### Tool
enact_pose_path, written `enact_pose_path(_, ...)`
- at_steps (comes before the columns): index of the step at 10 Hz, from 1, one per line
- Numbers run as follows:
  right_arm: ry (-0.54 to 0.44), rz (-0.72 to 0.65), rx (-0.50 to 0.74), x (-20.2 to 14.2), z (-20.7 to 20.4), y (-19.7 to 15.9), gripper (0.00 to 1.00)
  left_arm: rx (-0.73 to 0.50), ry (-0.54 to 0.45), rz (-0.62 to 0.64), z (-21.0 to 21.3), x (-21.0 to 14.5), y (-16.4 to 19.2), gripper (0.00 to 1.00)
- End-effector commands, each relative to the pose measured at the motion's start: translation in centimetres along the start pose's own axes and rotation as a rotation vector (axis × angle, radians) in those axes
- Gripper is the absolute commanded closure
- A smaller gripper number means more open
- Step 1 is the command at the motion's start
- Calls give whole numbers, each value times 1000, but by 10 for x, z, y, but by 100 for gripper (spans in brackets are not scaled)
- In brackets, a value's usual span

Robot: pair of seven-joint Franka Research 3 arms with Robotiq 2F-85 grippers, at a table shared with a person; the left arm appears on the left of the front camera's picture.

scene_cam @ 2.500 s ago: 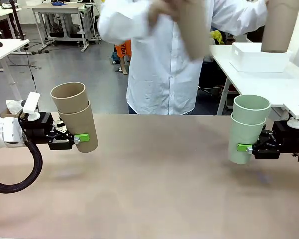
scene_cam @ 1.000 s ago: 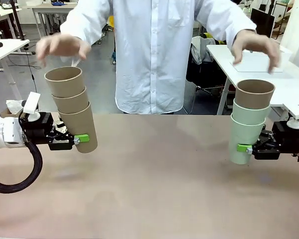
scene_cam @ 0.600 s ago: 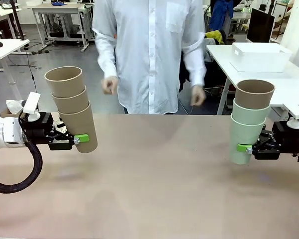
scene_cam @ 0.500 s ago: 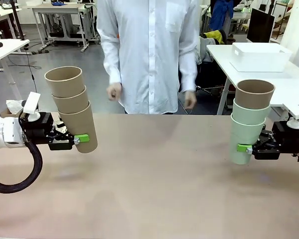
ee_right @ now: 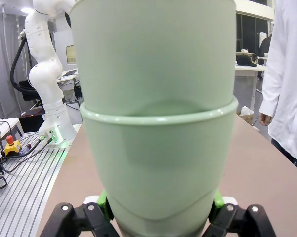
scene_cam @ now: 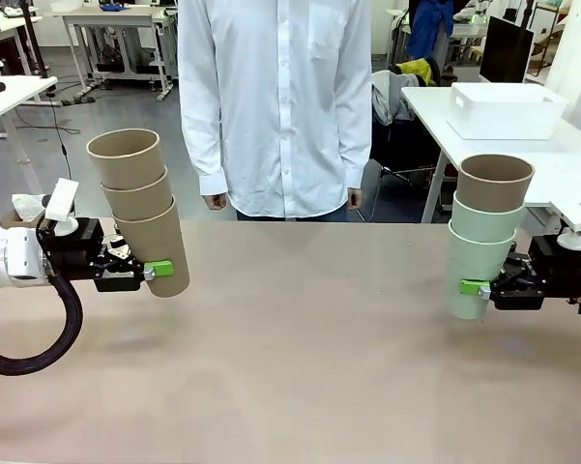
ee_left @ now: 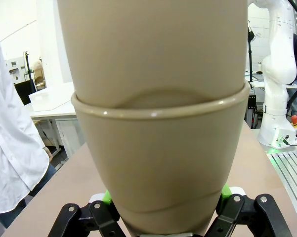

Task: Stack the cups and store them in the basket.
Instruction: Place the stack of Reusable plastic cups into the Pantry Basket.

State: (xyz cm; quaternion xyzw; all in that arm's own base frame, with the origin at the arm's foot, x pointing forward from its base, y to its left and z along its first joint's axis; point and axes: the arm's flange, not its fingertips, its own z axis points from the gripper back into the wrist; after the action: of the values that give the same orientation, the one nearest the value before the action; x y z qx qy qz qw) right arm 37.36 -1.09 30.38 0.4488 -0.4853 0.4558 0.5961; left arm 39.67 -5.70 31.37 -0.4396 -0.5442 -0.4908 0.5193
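In the left claw [scene_cam: 159, 269], clamped on its lowest cup, stands a brown stack [scene_cam: 140, 208]; the right claw [scene_cam: 476, 287] likewise grips a green stack [scene_cam: 485, 242] capped brown. The basket [scene_cam: 508, 111] sits well beyond the right claw. Merging them likely needs upright, aligned stacks.

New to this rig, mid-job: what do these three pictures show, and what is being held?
The wide picture looks across the brown table from between two white robot arms, towards a person at the far side. The left pincer is shut on a stack of three brown cups; the right pincer is shut on two mint cups with a brown one on top. Both stacks are held off the table. The other two pictures come from a camera on each wrist, looking at its own stack close up. The white basket sits on a side table at far right.
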Motion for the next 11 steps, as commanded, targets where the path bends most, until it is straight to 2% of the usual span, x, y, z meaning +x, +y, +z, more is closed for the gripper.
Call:
enact_pose_path(1,-1,8,-3,3,0,0,16,-6,-5,-12,0,3,-1,17)
enact_pose_path(11,-1,8,-3,3,0,0,16,-6,-5,-12,0,3,-1,17)
